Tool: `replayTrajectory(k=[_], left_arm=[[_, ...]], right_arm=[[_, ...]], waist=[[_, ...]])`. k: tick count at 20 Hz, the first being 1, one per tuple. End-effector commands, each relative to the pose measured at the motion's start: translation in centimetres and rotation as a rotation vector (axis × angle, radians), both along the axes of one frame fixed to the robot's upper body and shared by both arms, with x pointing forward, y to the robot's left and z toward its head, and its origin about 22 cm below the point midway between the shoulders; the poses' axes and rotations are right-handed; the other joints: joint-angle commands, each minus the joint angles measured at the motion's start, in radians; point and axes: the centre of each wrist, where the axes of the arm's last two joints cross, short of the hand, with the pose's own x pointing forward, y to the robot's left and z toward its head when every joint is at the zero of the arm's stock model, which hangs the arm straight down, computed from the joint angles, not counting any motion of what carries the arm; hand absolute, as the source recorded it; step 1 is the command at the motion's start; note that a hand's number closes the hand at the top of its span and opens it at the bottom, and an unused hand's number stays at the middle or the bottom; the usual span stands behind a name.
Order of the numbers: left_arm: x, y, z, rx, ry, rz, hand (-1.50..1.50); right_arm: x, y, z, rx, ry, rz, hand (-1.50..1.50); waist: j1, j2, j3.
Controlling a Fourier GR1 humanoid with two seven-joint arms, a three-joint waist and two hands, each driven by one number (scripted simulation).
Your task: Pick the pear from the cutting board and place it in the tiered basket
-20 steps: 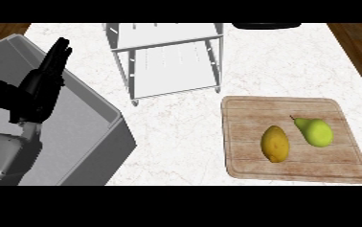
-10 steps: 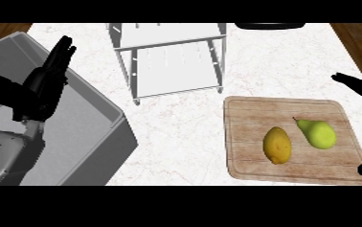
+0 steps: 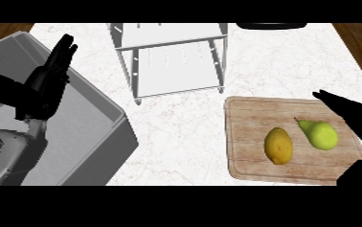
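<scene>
So the pear (image 3: 322,135) is sitting on the cutting board (image 3: 247,120), toward its right side, lying with the stem end pointing up-left. It's green with a smooth, slightly glossy skin and the usual shape, fat bottom and narrow neck. Just beside it on the left, not touching, is a yellow oval fruit (image 3: 278,145) that looks like a lemon to me. The board is a pale wood rectangle with rounded corners, visible grain and a shallow groove running round the edge.

The right robot hand (image 3: 341,106) comes in from the right edge over the board's upper right corner, near the pear but apart from it. Its black fingers are stretched out straight with nothing in them. Another dark bit of it shows at the lower right corner.

The left robot hand (image 3: 46,85) is over at the left edge above the grey bin (image 3: 84,144), fingers straight and pointing up, holding nothing.

The tiered basket (image 3: 176,68) is a white shelf thing with thin metal posts, standing up top in the middle of the white marble-look worktop (image 3: 184,125). A dark rounded object (image 3: 272,26) peeks in at the top edge, can't tell what it is.
</scene>
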Motion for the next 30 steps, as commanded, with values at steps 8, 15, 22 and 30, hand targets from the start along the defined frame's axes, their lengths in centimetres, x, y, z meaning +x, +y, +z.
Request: replayTrajectory(k=[8,15,22,30], left_arm=[[-2.1,-4.2,-5.5,-0.128,0.261,-0.114,0.0],[-2.0,-3.6,-4.9,-0.137,0.248,-0.115,0.0],[-2.4,-4.8,-5.4,-0.136,0.242,-0.132,0.0],[-2.5,-5.1,-5.1,-0.137,0.244,-0.138,0.0]], right_arm=[[-0.9,0.3,-2.0,-0.077,0.022,-0.058,-1.5],[-1.4,-0.5,-3.4,-0.102,-0.016,-0.074,-1.5],[-1.0,-1.3,-5.3,-0.049,-0.033,-0.1,-1.5],[-0.3,-2.4,-7.4,-0.049,-0.027,-0.142,-1.5]], waist=[[-0.016,0.02,-0.021],[-0.017,0.018,-0.02],[-0.01,0.022,-0.02],[0.005,0.024,-0.019]])
